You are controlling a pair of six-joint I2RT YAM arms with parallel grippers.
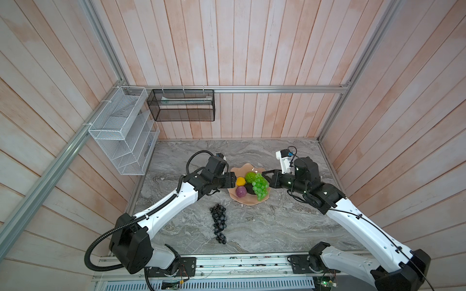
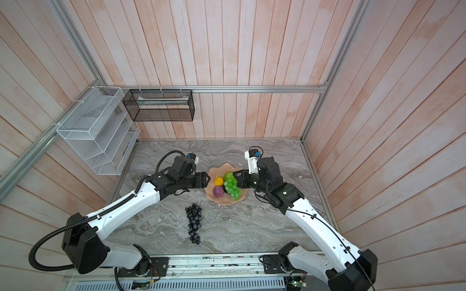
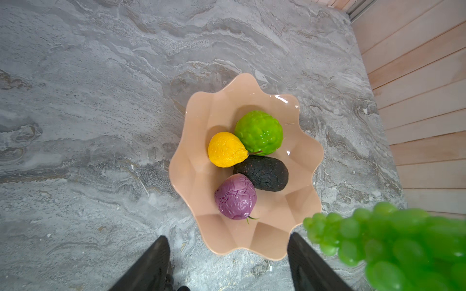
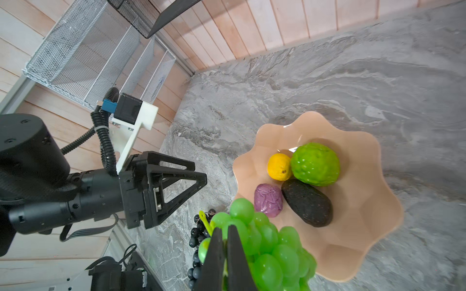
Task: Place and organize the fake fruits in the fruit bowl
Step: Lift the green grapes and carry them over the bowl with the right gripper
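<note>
Fruit bowl [image 3: 201,181] holds four fruits [image 3: 259,173]. Over its rim, the right gripper [image 4: 225,234] has its jaws clamped on the green grape bunch [image 1: 260,187]. The left gripper [image 3: 228,245] has its jaws spread wide and empty beside it (dark grape bunch [image 1: 219,223] lies nearby on the bench [image 1: 277,226]).

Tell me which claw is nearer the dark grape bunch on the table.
Left. The left claw, open, is at the fruit bowl's rim beyond the dark grape bunch; the right claw, shut on the green grape bunch, is across the bowl.
</note>
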